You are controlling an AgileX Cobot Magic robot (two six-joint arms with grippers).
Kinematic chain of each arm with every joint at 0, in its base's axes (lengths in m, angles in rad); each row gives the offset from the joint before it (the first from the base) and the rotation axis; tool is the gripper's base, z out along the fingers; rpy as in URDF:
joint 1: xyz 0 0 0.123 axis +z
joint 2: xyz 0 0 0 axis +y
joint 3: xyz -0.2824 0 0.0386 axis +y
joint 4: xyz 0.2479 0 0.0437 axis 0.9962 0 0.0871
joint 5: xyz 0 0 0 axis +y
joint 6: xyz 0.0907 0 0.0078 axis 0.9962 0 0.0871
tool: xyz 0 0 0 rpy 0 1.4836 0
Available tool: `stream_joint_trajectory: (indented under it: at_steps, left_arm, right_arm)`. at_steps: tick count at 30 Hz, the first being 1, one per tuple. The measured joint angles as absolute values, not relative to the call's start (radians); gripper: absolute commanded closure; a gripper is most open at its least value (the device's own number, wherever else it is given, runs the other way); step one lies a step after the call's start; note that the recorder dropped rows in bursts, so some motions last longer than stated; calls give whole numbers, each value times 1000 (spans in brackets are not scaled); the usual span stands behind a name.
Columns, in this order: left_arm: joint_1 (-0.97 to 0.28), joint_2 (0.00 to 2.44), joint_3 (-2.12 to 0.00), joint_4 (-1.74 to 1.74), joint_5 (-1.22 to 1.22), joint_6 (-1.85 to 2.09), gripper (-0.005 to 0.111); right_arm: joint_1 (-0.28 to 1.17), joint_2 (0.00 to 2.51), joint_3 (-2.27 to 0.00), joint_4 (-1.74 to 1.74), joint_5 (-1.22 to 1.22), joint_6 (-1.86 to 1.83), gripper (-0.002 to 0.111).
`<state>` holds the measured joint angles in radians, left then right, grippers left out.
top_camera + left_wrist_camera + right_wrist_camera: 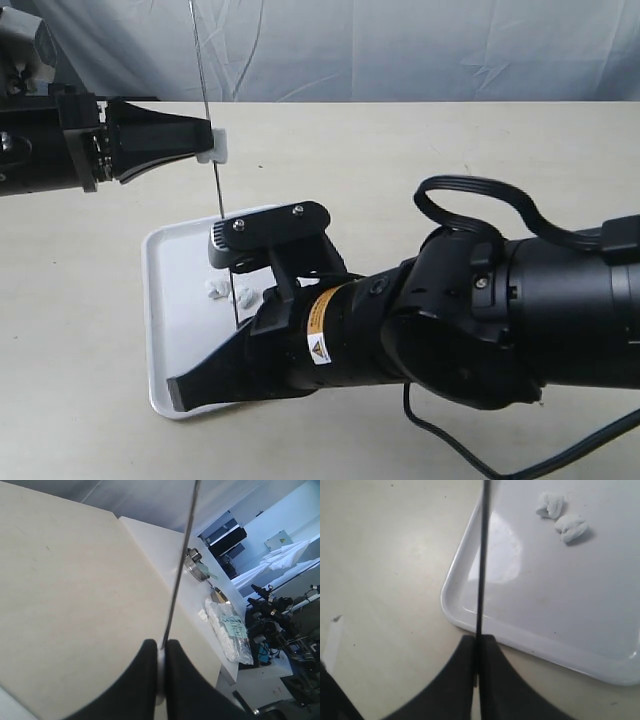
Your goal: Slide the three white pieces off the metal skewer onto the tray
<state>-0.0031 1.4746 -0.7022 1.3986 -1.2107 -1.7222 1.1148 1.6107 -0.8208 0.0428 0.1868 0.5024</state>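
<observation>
Looked like a robotics lab or workshop. Showed, beyond the left pincer (160,647) and past the far edge of the beige table (60,580), a white bench (165,550) carrying a round metal fitting (196,566) and a plastic bag (230,630) of white bits. Held, farther off from that pincer, black machine arms (267,612) with cabling, draped white cloth (280,562), a dark cabinet (225,537) and a grey wall box (279,541). Had a pale sheet (400,50) hung as backdrop behind the table.
</observation>
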Motion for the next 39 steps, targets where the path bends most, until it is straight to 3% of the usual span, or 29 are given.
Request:
stream_joint_trajectory:
  at_steps: [20,26,39]
  left_arm:
    - [-3,1481,-731,1386,-1213,-1742,107]
    - [8,1470,-763,1090,-1213,-1742,107]
    - [8,1470,-765,1106,-1213,-1742,107]
  right_arm:
    - [1115,1607,-748,61,94,500,109]
    - [1139,1637,-697,78,276,501,109]
    - [1150,1637,-697,79,263,501,109]
